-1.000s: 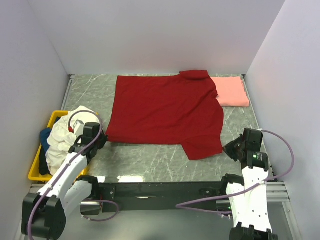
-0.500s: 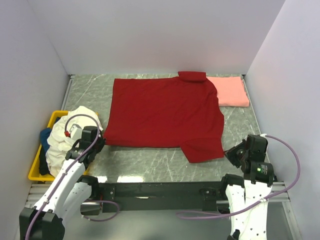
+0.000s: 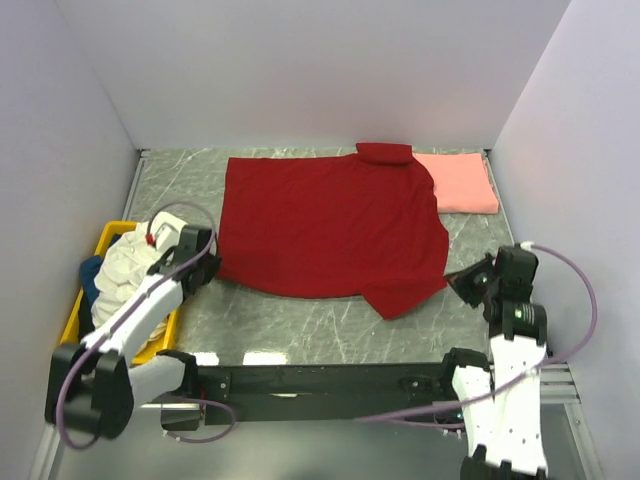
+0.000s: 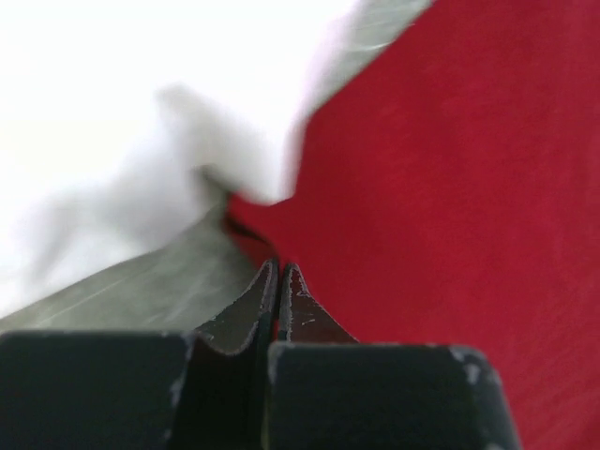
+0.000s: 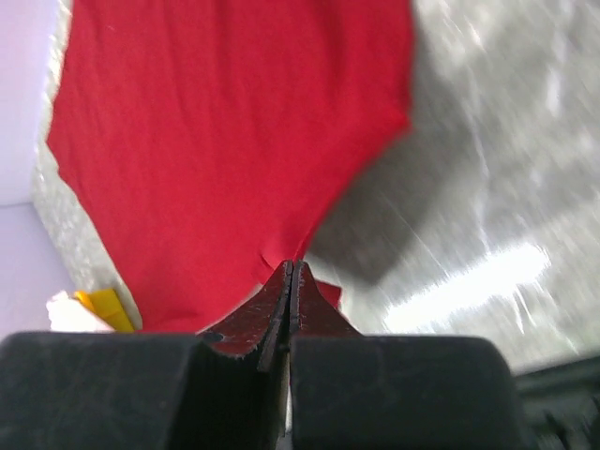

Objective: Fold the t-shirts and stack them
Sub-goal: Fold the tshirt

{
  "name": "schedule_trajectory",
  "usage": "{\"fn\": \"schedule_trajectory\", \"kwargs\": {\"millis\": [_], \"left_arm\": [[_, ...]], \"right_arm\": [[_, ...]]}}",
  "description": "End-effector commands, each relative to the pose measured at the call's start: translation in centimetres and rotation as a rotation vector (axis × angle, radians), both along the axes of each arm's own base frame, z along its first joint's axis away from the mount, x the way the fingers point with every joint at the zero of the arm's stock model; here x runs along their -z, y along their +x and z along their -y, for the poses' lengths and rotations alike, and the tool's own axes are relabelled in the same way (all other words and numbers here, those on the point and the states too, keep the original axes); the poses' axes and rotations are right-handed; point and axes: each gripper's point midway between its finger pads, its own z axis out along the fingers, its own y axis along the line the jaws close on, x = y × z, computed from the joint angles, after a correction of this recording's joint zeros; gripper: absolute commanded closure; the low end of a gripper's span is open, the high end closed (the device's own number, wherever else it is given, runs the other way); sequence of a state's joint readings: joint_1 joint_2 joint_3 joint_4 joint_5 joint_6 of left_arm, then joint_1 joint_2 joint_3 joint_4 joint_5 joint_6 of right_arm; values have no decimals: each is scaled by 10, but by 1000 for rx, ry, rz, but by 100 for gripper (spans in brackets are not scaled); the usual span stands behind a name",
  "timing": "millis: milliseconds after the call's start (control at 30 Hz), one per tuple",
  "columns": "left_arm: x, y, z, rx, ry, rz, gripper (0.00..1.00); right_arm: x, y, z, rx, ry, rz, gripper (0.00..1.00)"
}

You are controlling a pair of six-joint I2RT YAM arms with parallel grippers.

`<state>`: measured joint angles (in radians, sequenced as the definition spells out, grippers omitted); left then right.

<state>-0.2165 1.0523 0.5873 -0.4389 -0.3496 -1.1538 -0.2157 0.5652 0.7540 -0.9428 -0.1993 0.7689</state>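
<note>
A dark red t-shirt [image 3: 330, 220] lies spread across the middle of the table. My left gripper [image 3: 207, 264] is shut on its near left corner, and red cloth [image 4: 450, 187] shows between the closed fingertips. My right gripper [image 3: 461, 283] is shut on the near right edge by the sleeve, where the red cloth [image 5: 216, 141] hangs just off the table. A folded salmon-pink t-shirt [image 3: 460, 185] lies at the far right, touching the red one. A cream-white t-shirt [image 3: 125, 275] is heaped in the bin over a blue one [image 3: 90, 272].
The yellow bin [image 3: 70, 345] stands at the left edge, right beside my left arm. White walls close the table on three sides. Bare marble table [image 3: 300, 320] shows between the red shirt's near hem and the black rail at the arm bases.
Both grippers have moved a little away from the bases, still shut on the red shirt's near corners. The near hem has shifted up the table and the near right sleeve has drawn in.
</note>
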Motion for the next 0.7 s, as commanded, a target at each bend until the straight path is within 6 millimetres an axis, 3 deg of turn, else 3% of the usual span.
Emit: {"fn": "schedule_trajectory", "kwargs": {"millis": [0, 33, 67, 233, 300, 333, 433, 667], "left_arm": [[-28, 40, 8, 18, 29, 74, 99], [-34, 48, 10, 19, 28, 82, 99], [-27, 51, 11, 22, 38, 51, 99], [-30, 76, 15, 13, 59, 31, 97], [-20, 80, 14, 8, 70, -11, 96], [-24, 87, 15, 6, 71, -4, 96], [-14, 94, 14, -5, 93, -53, 95], [-18, 110, 13, -18, 113, -75, 94]], "right_arm": [[-29, 56, 5, -32, -15, 156, 100], [-18, 66, 6, -44, -8, 122, 100], [-22, 79, 4, -73, -2, 156, 100], [-12, 126, -4, -172, 18, 140, 100], [-17, 144, -4, -182, 11, 153, 100], [-7, 153, -6, -196, 24, 122, 100], [-1, 179, -7, -219, 40, 101, 100], [-2, 223, -3, -238, 44, 79, 100]]}}
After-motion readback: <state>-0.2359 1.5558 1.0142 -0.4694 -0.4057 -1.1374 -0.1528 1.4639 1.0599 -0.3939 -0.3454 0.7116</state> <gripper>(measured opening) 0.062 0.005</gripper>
